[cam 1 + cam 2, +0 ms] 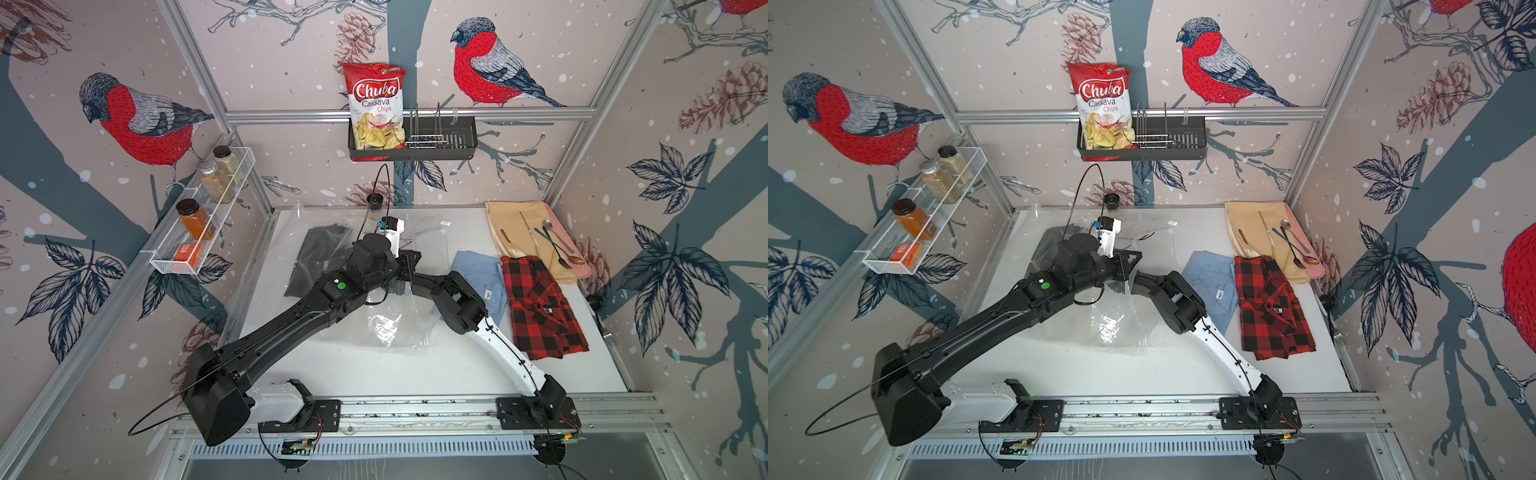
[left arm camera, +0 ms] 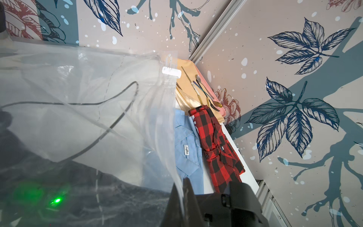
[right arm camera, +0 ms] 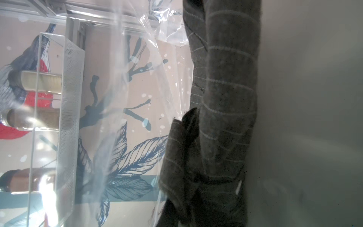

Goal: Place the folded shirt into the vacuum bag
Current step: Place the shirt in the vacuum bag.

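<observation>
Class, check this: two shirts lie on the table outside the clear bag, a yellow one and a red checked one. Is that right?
Not quite. The plain shirt is light blue, not yellow, as both top views show. It does lie on the table outside the clear bag, beside the red checked shirt.

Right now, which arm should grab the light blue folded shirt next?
Probably right. The light blue folded shirt lies beside the right arm, while the left gripper is pinching the clear plastic vacuum bag.
</observation>
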`<state>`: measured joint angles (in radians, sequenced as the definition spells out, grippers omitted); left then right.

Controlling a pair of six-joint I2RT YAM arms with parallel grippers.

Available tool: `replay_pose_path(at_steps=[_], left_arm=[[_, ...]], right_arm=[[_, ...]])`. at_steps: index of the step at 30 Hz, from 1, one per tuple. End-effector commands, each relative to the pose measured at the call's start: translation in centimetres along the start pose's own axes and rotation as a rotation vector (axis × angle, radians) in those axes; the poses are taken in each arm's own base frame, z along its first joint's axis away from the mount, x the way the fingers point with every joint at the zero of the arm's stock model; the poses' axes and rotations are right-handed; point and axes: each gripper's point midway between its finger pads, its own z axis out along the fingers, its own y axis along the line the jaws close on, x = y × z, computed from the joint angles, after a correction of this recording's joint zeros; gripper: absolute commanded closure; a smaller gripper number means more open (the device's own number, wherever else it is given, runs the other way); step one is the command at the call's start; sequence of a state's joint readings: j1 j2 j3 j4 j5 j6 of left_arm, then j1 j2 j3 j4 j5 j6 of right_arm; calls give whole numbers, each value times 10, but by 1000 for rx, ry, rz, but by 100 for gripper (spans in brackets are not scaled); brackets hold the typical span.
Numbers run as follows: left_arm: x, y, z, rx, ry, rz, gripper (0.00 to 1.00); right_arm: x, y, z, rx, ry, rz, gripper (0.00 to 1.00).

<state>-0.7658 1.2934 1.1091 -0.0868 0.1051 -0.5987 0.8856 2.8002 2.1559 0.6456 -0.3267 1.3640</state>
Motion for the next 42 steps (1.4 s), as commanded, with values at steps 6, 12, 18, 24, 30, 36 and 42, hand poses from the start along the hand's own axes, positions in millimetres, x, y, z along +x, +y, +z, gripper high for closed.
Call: replay_pose_path(at_steps=[6, 12, 18, 24, 30, 36, 42], left_arm=[[-13, -26, -12, 118, -43, -14, 100], [-12, -38, -25, 177, -54, -41, 100], [-15, -48, -37, 228, -72, -65, 100], [-17, -58, -47, 277, -84, -79, 100], [-19, -60, -53, 287, -98, -84, 100], [-18, -38, -47, 180, -126, -68, 100], [-20, -2, -37, -2, -166, -20, 100]], right_arm=[[3, -2, 14, -37, -70, 25, 93], [4, -5, 19, -46, -110, 34, 92], [1, -7, 23, -41, -142, 34, 92], [-1, -8, 25, -41, -159, 38, 92], [-3, -13, 25, -30, -168, 36, 89], [-2, -10, 22, 20, -126, 10, 65], [-3, -7, -18, 85, -75, 2, 41]])
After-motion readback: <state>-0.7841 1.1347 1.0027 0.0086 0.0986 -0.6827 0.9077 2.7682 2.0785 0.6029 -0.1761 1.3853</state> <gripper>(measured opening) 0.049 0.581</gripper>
